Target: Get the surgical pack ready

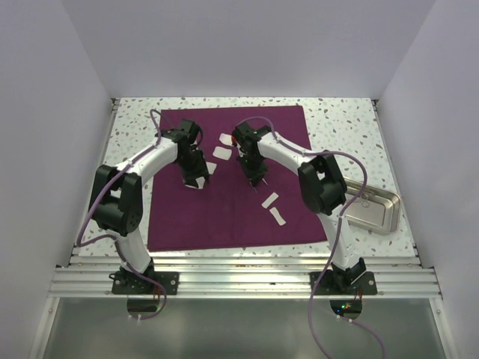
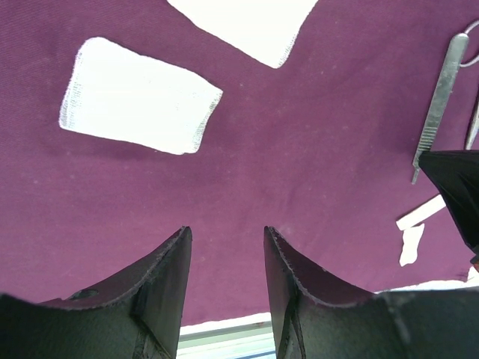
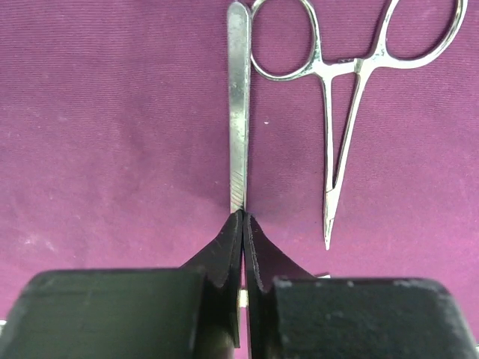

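The plum-purple cloth [image 1: 224,217] lies spread flat on the table. In the right wrist view my right gripper [image 3: 244,217] is shut on the near end of a slim flat steel instrument [image 3: 238,105] lying on the cloth. A ring-handled, scissor-like instrument [image 3: 340,112] lies just right of it, untouched. My left gripper [image 2: 227,233] is open over bare cloth with nothing between its fingers. A white gauze pad [image 2: 138,97] lies ahead of it to the left and a second pad [image 2: 254,26] farther off. The steel tray [image 1: 372,209] sits off the cloth at the right.
Two more gauze pads [image 1: 274,208] lie on the cloth in front of the right gripper [image 1: 257,179]. The left gripper [image 1: 196,179] stands about a hand's width from it. White walls close in the table on three sides.
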Tool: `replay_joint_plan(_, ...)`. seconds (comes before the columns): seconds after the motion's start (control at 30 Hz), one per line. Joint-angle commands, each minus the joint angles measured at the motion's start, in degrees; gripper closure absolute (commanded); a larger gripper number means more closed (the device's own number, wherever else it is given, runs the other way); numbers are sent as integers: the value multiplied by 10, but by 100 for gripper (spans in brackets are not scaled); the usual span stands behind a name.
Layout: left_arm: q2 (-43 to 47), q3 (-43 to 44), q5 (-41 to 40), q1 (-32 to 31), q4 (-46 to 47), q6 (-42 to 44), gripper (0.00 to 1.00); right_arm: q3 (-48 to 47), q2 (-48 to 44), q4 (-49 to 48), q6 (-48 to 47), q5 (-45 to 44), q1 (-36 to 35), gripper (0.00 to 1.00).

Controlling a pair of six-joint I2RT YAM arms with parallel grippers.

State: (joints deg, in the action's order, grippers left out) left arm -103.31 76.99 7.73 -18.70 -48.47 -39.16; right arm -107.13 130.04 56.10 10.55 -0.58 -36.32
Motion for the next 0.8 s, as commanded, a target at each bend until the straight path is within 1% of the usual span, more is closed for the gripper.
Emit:
replay_joint_plan(0.0, 27, 5, 23, 7, 20, 16, 53, -3, -19, 12, 18, 5, 1, 100)
replay_joint_plan(0.1, 32, -2, 60, 7, 45, 20, 52, -20, -24, 38, 42, 47, 2, 100)
replay_joint_plan(0.17, 36, -10, 100, 7, 64, 21, 52, -15, -30, 32, 68, 79, 2, 100)
replay_joint_plan(0.2, 37, -23, 116, 7, 87, 18, 53, -12, -32, 28, 78, 110, 3, 100)
replay_joint_plan(0.27, 43, -45, 162, 6, 115, 12, 52, -1, -36, 15, 110, 137, 3, 100)
replay_joint_plan(0.3, 43, -50, 171, 6, 131, 9, 53, 1, -36, 10, 122, 165, 3, 100)
replay_joint_plan(0.43, 43, -65, 195, 5, 148, 5, 53, 12, -38, -8, 144, 197, 4, 100)
replay_joint_plan(0.57, 36, -58, 206, -6, 151, 13, 52, 21, -49, -11, 163, 223, 15, 99)
replay_joint_plan(0.63, 22, -48, 202, -16, 145, 7, 51, 29, -59, -6, 184, 219, 37, 86)
replay_joint_plan(0.67, 15, -29, 191, -31, 139, 2, 51, 34, -72, -2, 188, 207, 45, 75)
replay_joint_plan(0.73, -15, 3, 165, -50, 96, 0, 52, 41, -90, 8, 189, 195, 72, 66)
replay_joint_plan(0.77, -28, 44, 135, -73, 76, 0, 52, 46, -107, 16, 187, 176, 80, 60)
